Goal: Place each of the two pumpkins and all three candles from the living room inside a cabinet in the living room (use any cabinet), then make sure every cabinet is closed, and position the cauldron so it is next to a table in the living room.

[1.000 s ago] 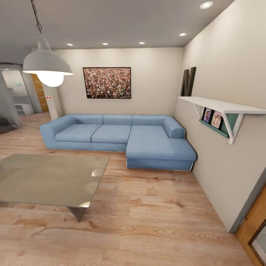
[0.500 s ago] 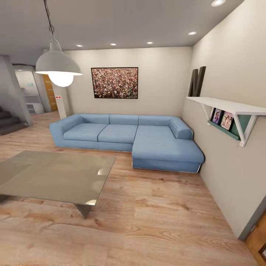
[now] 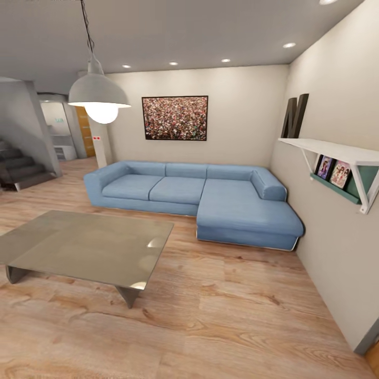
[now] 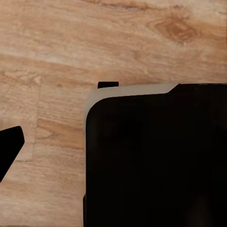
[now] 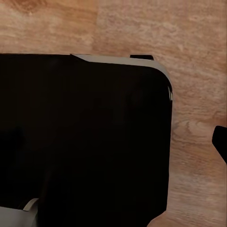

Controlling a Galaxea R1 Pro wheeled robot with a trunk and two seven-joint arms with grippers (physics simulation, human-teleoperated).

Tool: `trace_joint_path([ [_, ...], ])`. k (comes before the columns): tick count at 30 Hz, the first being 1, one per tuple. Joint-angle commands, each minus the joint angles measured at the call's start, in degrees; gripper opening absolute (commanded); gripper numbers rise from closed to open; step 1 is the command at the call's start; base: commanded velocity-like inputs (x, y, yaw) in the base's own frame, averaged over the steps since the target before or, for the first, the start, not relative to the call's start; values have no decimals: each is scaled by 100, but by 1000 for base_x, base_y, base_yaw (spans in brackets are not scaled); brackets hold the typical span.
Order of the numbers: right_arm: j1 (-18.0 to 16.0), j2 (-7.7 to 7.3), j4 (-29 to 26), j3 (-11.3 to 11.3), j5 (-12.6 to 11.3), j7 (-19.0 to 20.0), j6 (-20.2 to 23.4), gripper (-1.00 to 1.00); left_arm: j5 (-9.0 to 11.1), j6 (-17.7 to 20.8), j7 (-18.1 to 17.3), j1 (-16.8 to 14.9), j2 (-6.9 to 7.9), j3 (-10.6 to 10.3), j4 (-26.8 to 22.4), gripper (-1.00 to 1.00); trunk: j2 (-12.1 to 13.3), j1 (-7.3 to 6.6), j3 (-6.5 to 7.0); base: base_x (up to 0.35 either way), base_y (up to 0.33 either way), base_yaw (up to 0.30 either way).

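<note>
Well, from the head view we look across the living room: a light wood-plank floor (image 3: pixel 226 316) runs up to a blue L-shaped sofa (image 3: pixel 210 197) set against the off-white back wall, its chaise end just beside the right-hand wall. Above the sofa hangs a dark-framed picture (image 3: pixel 175 118) (a speckled red and cream print). Near us on the left stands a low table (image 3: pixel 89 247) with a glossy grey-green top on dark angled legs, well apart from the sofa. A white pendant lamp (image 3: pixel 100 95) hangs above the table side of the room. On the right wall a white shelf (image 3: pixel 331 150) carries a dark letter N (image 3: pixel 295 116), with 2 small framed photos (image 3: pixel 332 170) below it. Grey stairs (image 3: pixel 18 168) rise at the far left.

From the left wrist view we see a black body with a pale edge (image 4: pixel 156 161) over the planks; we cannot tell how the pincer stands.

From the right wrist view we see a similar black body (image 5: pixel 85 137) above the same floor, and again we cannot tell the pincer's state.
</note>
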Motion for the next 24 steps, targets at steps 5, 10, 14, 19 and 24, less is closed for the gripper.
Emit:
trace_joint_path([
  [5,-5,0,9,0,9,-7,-31,100,-1,-10,6,2,0,-3,-8,100,-4,0,-5,0,0,151],
  [10,-5,0,11,0,9,-7,-32,100,0,-10,6,2,0,-3,-6,100,-4,0,-5,0,0,151],
  [14,-5,0,14,0,9,-7,-30,100,1,-10,6,2,0,-3,-6,100,-4,0,-5,0,0,151],
  [19,-5,0,18,0,9,-7,-30,100,1,-10,6,2,0,-3,-6,100,-4,0,-5,0,0,151],
  [24,-5,0,18,0,9,-7,-32,100,3,-10,6,2,2,8,-6,100,-4,0,-5,0,0,151],
])
